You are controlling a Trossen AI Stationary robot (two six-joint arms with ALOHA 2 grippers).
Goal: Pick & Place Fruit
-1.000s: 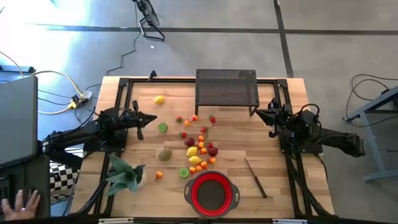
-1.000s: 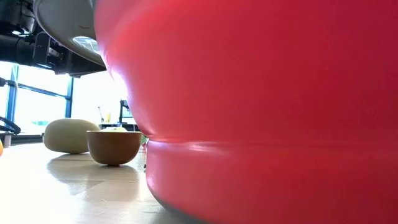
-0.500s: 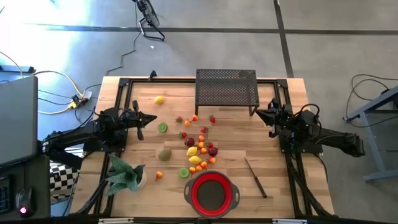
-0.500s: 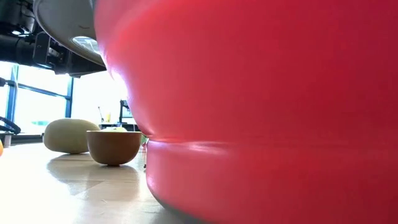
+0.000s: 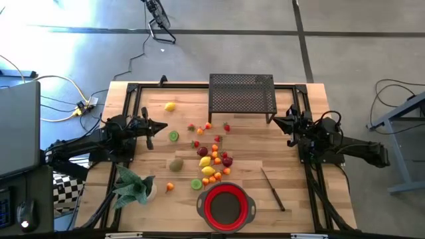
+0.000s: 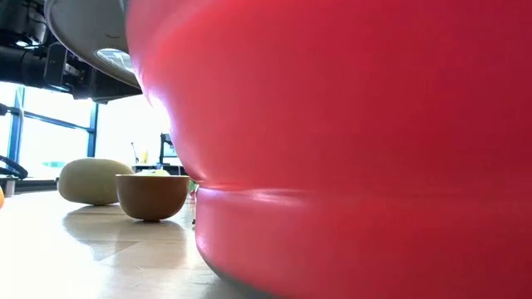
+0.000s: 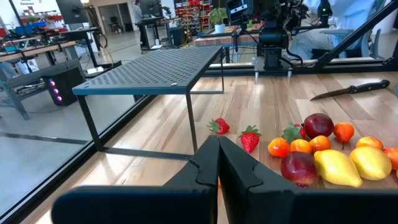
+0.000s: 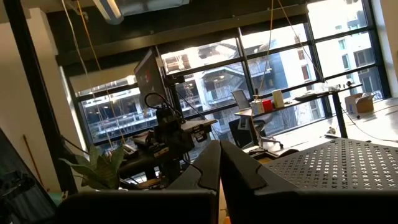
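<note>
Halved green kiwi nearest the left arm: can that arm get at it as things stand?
Probably yes. The halved green kiwi lies on bare wood just ahead of the left end effector, nothing between them; its fingers are shut and must open first.

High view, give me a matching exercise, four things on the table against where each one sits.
Things:
1. bowl
2. rack
3. knife
4. plant

Places:
A. far edge, middle
B. near edge, by the left arm
C. near edge, middle
D. just right of the bowl

Pairs: 1-C, 2-A, 3-D, 4-B
</note>
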